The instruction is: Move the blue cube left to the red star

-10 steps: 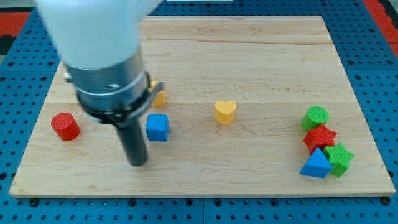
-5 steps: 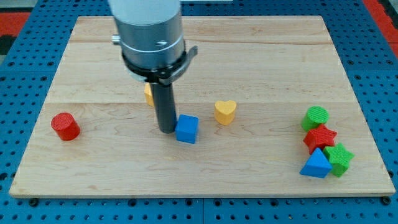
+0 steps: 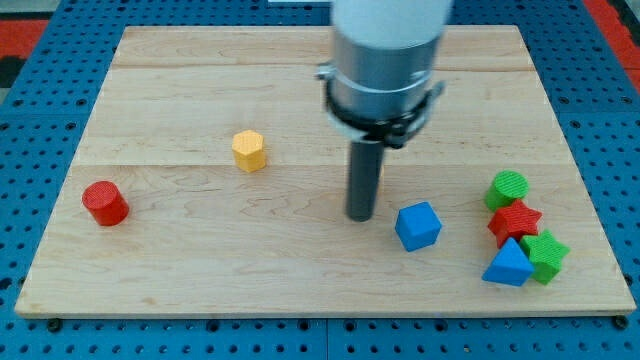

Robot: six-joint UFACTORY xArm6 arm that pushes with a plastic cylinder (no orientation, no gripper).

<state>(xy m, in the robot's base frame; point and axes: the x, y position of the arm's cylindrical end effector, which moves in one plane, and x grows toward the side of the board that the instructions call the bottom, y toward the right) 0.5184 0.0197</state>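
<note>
The blue cube [image 3: 418,225] sits on the wooden board [image 3: 180,250] right of centre, turned a little. The red star [image 3: 515,221] lies near the view's right edge, a gap to the right of the cube. My tip [image 3: 360,215] rests on the board just left of the blue cube, slightly apart from it. The rod hides the yellow heart, except for a sliver at its right side.
A green cylinder [image 3: 508,187] is above the red star; a blue triangle [image 3: 507,265] and a green star [image 3: 546,254] are below it. A yellow hexagon [image 3: 249,151] sits left of centre. A red cylinder [image 3: 104,203] is at the far left.
My tip has swept from the left toward the right, pushing the blue cube rightward and slightly down, closer to the red star. The rod now covers the yellow heart.
</note>
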